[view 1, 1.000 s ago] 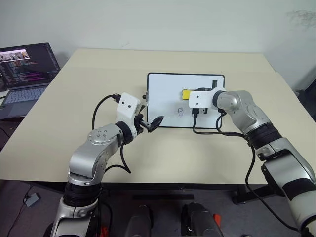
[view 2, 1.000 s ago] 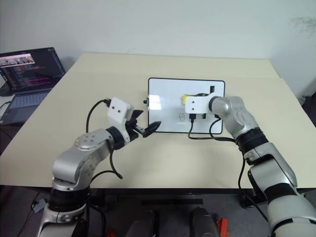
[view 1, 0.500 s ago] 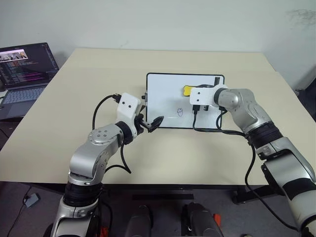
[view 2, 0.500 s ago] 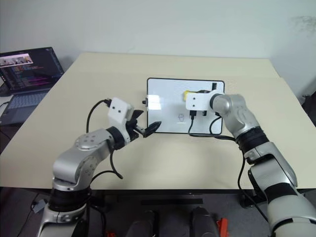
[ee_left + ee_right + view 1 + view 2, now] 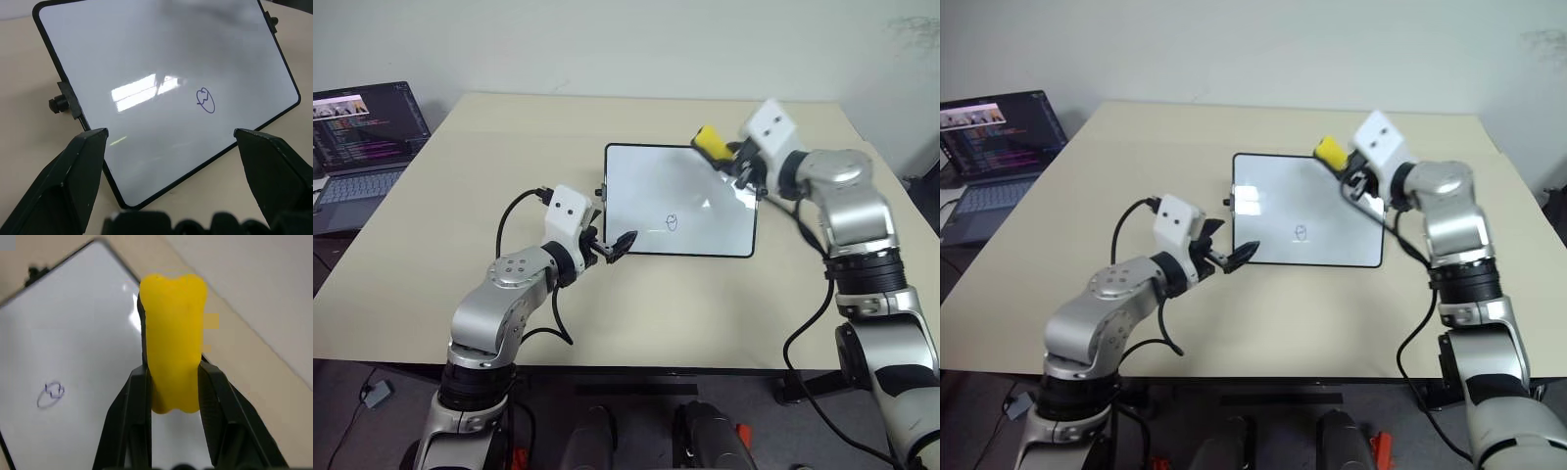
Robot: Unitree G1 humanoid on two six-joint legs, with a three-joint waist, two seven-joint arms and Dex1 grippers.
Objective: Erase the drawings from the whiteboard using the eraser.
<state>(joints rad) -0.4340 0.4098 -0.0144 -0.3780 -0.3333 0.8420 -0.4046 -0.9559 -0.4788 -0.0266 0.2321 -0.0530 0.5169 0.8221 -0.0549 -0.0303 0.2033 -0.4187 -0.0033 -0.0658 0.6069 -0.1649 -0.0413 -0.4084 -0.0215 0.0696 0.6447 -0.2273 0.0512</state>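
The whiteboard [image 5: 705,186] lies flat on the tan table, and one of the drawings, a small circled squiggle [image 5: 672,222], remains near its middle. My right gripper [image 5: 721,153] hangs in the air over the board's far right corner, shut on the yellow eraser [image 5: 708,140]. In the right wrist view the eraser [image 5: 173,340] stands pinched between both fingers [image 5: 134,406], with the squiggle [image 5: 51,394] to its lower left. My left gripper [image 5: 612,241] is open at the board's near left corner; its wide-spread fingers [image 5: 80,161] stand on either side of that corner, and the squiggle [image 5: 206,100] lies beyond them.
An open laptop [image 5: 362,137] sits beside the table at the far left. A black cable [image 5: 803,313] hangs from my right arm near the table's right side. Bare tabletop [image 5: 509,147] surrounds the board.
My right gripper has lifted the eraser off the board, up and toward the far right corner, and its wrist has rolled. The left gripper and the squiggle are unchanged.
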